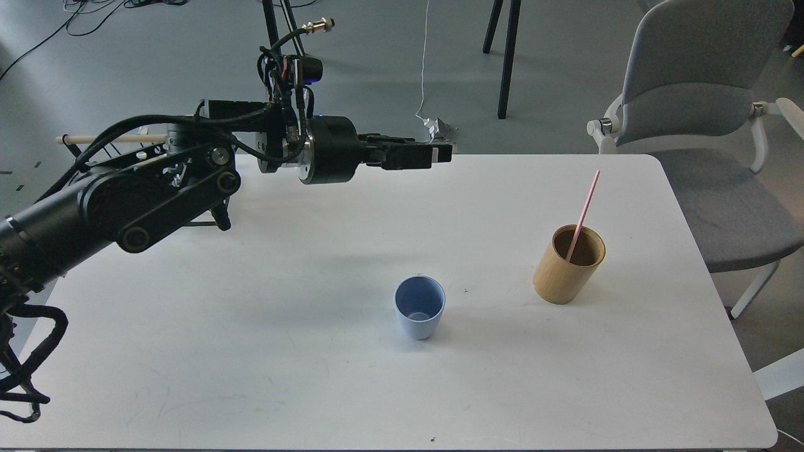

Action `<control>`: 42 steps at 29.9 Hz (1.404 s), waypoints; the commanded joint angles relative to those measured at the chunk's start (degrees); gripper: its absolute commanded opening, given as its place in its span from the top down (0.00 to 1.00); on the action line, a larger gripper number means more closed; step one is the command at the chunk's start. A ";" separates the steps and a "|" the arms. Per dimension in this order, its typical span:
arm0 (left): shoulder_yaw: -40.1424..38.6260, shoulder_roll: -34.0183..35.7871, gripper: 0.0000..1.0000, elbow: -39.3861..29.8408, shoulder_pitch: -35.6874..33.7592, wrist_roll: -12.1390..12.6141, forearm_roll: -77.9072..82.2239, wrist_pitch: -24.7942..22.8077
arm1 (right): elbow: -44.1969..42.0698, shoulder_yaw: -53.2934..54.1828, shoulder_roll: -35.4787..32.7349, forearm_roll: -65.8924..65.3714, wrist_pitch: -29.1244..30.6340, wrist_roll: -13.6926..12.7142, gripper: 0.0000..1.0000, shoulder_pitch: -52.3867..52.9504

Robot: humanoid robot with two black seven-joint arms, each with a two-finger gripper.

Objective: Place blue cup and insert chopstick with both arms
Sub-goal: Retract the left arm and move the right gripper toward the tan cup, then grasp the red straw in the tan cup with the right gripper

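Cup (pixel 419 307) well below left gripper (pixel 433 152).

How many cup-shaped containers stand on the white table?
2: the blue cup near the table's middle front, empty, and the tan cylinder to its right, holding the pink chopstick. None seems hidden.

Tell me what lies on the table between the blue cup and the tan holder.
Nothing but bare white table, in the head view. The blue cup and the tan holder stand apart, upright, with the pink chopstick leaning inside the holder.
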 commanded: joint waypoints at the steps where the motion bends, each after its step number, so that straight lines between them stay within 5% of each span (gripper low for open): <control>1: -3.90 -0.76 0.01 5.33 2.57 -0.07 -17.58 -0.02 | 0.93 -7.41 -3.17 -2.72 0.00 0.09 0.00 1.34; 7: -7.67 -2.87 0.01 13.23 3.11 -0.16 -45.16 -0.02 | 6.80 -11.99 -5.02 -17.20 0.00 0.00 0.00 7.49; 10: -11.36 -3.31 0.01 17.55 2.76 -0.07 -58.36 -0.02 | 13.65 -12.26 -5.20 -27.48 -5.13 -0.44 0.00 7.94; 14: -15.76 -1.91 0.01 22.37 2.75 -0.07 -68.31 -0.02 | 23.06 -12.35 -6.25 -36.90 -10.15 -4.03 0.00 7.94; 19: -16.03 -1.64 0.01 27.31 3.19 -0.07 -69.91 -0.02 | 30.89 -12.44 -6.34 -50.77 -12.18 -7.91 0.01 8.02; 26: -16.30 -2.17 0.01 28.63 5.57 -0.25 -70.44 -0.02 | 42.41 -19.90 -8.54 -82.42 -12.18 -7.21 0.01 8.02; 42: -16.38 -2.17 0.01 27.84 5.83 -1.48 -71.06 -0.02 | 42.59 -31.15 -8.71 -96.34 -12.35 -7.21 0.10 6.97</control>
